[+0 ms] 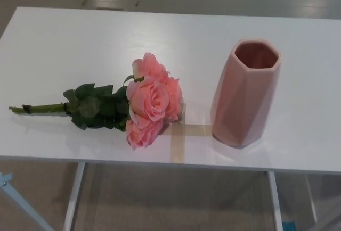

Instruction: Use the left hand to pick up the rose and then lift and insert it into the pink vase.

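A bunch of pink roses (150, 100) lies flat on the white table (80, 44), blooms toward the middle. Its dark green leaves (96, 107) and thin green stem (40, 108) stretch out to the left. A faceted pink vase (246, 93) stands upright to the right of the blooms, its mouth open and nothing inside. A small gap separates the roses from the vase. Neither of my hands shows in the head view.
A cross of tan tape (180, 135) is stuck to the table between the roses and the vase, near the front edge. White table legs (74, 196) and bare floor show below the front edge.
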### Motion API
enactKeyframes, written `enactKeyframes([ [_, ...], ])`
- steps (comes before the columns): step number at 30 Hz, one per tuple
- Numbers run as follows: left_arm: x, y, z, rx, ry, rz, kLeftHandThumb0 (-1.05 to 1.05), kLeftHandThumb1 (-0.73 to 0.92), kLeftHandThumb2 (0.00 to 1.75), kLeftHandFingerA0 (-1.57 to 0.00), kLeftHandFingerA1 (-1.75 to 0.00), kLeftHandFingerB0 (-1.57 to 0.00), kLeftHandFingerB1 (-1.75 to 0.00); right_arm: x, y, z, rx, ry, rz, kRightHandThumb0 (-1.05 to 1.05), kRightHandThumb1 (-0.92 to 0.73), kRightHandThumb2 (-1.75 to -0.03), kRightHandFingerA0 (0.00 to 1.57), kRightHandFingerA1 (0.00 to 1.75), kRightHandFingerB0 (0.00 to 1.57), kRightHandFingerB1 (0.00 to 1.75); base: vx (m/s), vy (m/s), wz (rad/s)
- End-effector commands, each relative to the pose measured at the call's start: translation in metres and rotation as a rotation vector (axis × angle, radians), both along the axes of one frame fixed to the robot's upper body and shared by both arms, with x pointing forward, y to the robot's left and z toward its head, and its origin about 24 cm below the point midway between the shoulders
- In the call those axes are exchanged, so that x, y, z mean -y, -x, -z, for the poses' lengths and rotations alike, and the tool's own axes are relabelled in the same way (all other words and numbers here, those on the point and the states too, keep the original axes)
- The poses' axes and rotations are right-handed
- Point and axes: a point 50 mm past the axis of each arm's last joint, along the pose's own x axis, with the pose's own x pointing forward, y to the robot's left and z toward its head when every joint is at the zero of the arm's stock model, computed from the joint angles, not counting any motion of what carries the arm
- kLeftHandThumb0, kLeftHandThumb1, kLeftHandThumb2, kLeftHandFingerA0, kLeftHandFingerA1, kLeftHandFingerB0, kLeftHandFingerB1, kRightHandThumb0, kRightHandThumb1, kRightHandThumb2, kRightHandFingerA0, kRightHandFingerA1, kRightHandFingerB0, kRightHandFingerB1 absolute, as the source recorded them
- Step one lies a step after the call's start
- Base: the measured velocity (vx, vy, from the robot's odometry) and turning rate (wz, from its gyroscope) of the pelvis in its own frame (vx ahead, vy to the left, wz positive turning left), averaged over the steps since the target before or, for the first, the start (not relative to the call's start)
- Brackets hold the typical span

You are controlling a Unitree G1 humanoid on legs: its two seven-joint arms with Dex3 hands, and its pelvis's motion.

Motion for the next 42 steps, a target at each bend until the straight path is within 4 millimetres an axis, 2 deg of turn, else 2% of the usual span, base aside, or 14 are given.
enactKeyframes([
  [1, -0.001, 0.004, 0.001, 0.018, 0.028, -0.009, -0.21, 0.77, 0.65, -0.25, -0.33, -0.16, -0.30, 0.003, 0.002, -0.001, 0.023, 0.015, 0.034, -0.33, -0.64, -0.59, 0.67, 0.43, 0.50, 0.38, 0.00, 0.000, 0.00],
  [12, 0.000, 0.009, 0.002, 0.020, 0.032, 0.004, -0.20, 0.74, 0.65, -0.24, -0.33, -0.12, -0.29, 0.003, 0.005, 0.000, 0.017, 0.026, 0.029, -0.33, -0.64, -0.59, 0.68, 0.43, 0.49, 0.38, 0.00, 0.000, 0.00],
  [16, 0.006, 0.001, 0.001, 0.025, 0.043, 0.079, -0.21, 0.62, 0.64, -0.18, -0.33, -0.10, -0.19, 0.001, 0.003, 0.000, 0.027, 0.018, 0.030, -0.32, -0.65, -0.59, 0.68, 0.43, 0.49, 0.38, 0.00, 0.000, 0.00],
  [17, 0.013, -0.002, 0.001, 0.056, 0.054, 0.193, -0.13, 0.66, 1.05, 0.00, -0.47, 0.00, -0.48, 0.001, 0.002, 0.000, 0.027, 0.018, 0.029, -0.32, -0.65, -0.59, 0.68, 0.43, 0.49, 0.38, 0.00, 0.000, 0.00],
  [18, 0.014, -0.003, 0.000, 0.060, 0.056, 0.207, -0.13, 0.66, 1.05, 0.00, -0.47, 0.00, -0.48, 0.001, 0.002, 0.000, 0.027, 0.018, 0.029, -0.32, -0.65, -0.59, 0.68, 0.43, 0.49, 0.38, 0.00, 0.000, 0.00],
  [19, 0.015, -0.001, -0.004, 0.057, 0.032, 0.382, -0.22, 0.51, 0.71, -0.01, -0.24, 0.00, -0.11, 0.001, 0.002, 0.000, 0.025, 0.019, 0.029, -0.31, -0.65, -0.59, 0.68, 0.43, 0.49, 0.38, 0.00, 0.000, 0.00],
  [20, 0.017, 0.000, -0.006, 0.052, 0.027, 0.459, -0.22, 0.51, 0.71, -0.01, -0.24, 0.00, -0.11, 0.001, 0.002, 0.000, 0.025, 0.019, 0.029, -0.31, -0.65, -0.59, 0.68, 0.43, 0.49, 0.38, 0.00, 0.000, 0.00],
  [21, 0.018, -0.001, -0.010, 0.051, 0.015, 0.557, -0.24, 0.50, 0.71, 0.00, -0.12, 0.00, -0.03, 0.003, 0.004, 0.000, 0.025, 0.021, 0.033, -0.31, -0.65, -0.59, 0.68, 0.43, 0.49, 0.38, 0.00, 0.000, 0.00],
  [22, 0.018, -0.001, -0.016, 0.063, 0.002, 0.643, -0.23, 0.57, 0.57, 0.00, -0.05, 0.00, 0.00, 0.003, 0.004, 0.000, 0.025, 0.020, 0.035, -0.31, -0.65, -0.59, 0.69, 0.43, 0.49, 0.38, 0.00, 0.000, 0.00],
  [24, 0.020, -0.001, -0.026, 0.100, -0.008, 0.734, -0.30, 0.49, 0.69, 0.00, -0.01, 0.00, 0.00, 0.002, 0.005, 0.000, 0.023, 0.019, 0.033, -0.31, -0.65, -0.59, 0.69, 0.43, 0.49, 0.38, 0.00, 0.000, 0.00],
  [27, 0.025, 0.004, -0.041, 0.148, -0.010, 0.805, -0.32, 0.48, 0.69, 0.00, -0.02, 0.00, -0.09, 0.001, 0.006, 0.001, 0.022, 0.021, 0.024, -0.31, -0.65, -0.59, 0.69, 0.43, 0.49, 0.38, 0.00, 0.000, 0.00],
  [28, 0.027, 0.006, -0.049, 0.173, 0.011, 0.841, -0.33, 0.55, 0.56, 0.00, -0.07, -0.07, -0.26, 0.001, 0.005, 0.001, 0.022, 0.024, 0.019, -0.31, -0.65, -0.59, 0.68, 0.43, 0.49, 0.38, 0.00, 0.000, 0.00],
  [29, 0.030, 0.009, -0.058, 0.187, 0.022, 0.894, -0.38, 0.48, 0.69, 0.00, -0.11, -0.11, -0.33, 0.001, 0.005, 0.000, 0.023, 0.024, 0.018, -0.31, -0.65, -0.59, 0.68, 0.43, 0.49, 0.38, 0.00, 0.000, 0.00],
  [42, 0.043, 0.039, -0.134, 0.321, 0.011, 1.301, -0.28, 0.42, 0.61, -0.03, -0.26, -0.05, -0.28, 0.003, 0.005, 0.000, 0.012, 0.030, 0.024, -0.31, -0.65, -0.59, 0.69, 0.43, 0.49, 0.38, 0.00, 0.000, 0.00],
])
